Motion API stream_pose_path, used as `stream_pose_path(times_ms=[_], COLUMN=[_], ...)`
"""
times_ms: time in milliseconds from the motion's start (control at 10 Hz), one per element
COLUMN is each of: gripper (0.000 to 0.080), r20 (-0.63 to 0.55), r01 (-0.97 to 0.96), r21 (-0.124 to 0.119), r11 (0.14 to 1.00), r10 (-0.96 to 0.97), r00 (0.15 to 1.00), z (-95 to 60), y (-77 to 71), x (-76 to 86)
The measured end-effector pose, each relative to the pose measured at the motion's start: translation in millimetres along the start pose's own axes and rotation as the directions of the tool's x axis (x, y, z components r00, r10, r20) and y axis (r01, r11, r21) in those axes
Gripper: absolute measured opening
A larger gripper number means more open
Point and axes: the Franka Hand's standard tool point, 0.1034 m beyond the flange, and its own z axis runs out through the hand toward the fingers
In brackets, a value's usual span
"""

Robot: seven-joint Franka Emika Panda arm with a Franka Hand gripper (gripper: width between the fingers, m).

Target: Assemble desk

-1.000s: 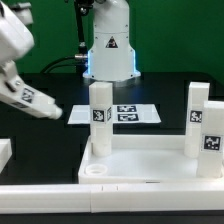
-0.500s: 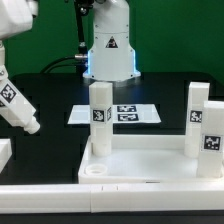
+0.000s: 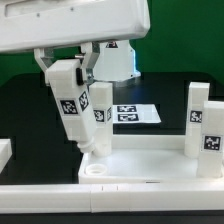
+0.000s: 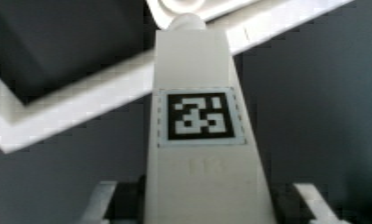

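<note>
Item 1, tabletop: white, tray-like with a raised rim; lies flat on the black table, filling the exterior view's lower half from about 6 to 4 o'clock; one round corner socket shows open at its near corner toward the exterior view's left.

Item 2, held leg: white square post carrying a black-and-white tag; hangs tilted, its lower end at about 5 o'clock from its upper end, close above the tabletop's near corner on the exterior view's left; in the wrist view the same leg runs up the middle of the picture, tag facing the camera.

Item 3, gripper: bulky white body at 12 o'clock of the exterior view; its fingers pinch the upper end of the held leg, one on each side.

Item 4, standing legs: one leg upright just behind the held one, partly hidden by it; two tagged legs upright at 3 o'clock on the tabletop's right side.

Item 5, marker board: flat white sheet with tags, lying on the table beyond the tabletop; partly covered from view.

Item 6, robot base: white, at 12 o'clock behind the gripper.
</note>
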Motion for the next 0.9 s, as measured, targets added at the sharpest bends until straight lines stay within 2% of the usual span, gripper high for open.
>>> stream_pose_path(times_ms=[100, 300, 400, 600, 700, 900], gripper=[0.0284, 0.0284, 0.0284, 0.0284, 0.0284, 0.0284], r20=[-0.061, -0.121, -0.111, -0.087, -0.089, -0.089], r01=[0.005, 0.035, 0.125, 0.228, 0.213, 0.211], r21=[-0.015, -0.028, -0.036, -0.034, -0.038, -0.039], r11=[1.0, 0.999, 0.991, 0.973, 0.976, 0.977], r10=[-0.006, -0.038, -0.128, -0.23, -0.215, -0.214], r00=[0.998, 0.992, 0.986, 0.969, 0.972, 0.973], z=[1.4, 2.0, 1.3, 4.2, 3.8, 4.3], y=[2.9, -1.3, -19.2, -49.4, -42.3, -41.0], x=[-1.2, -2.7, -10.8, -26.6, -23.4, -23.3])
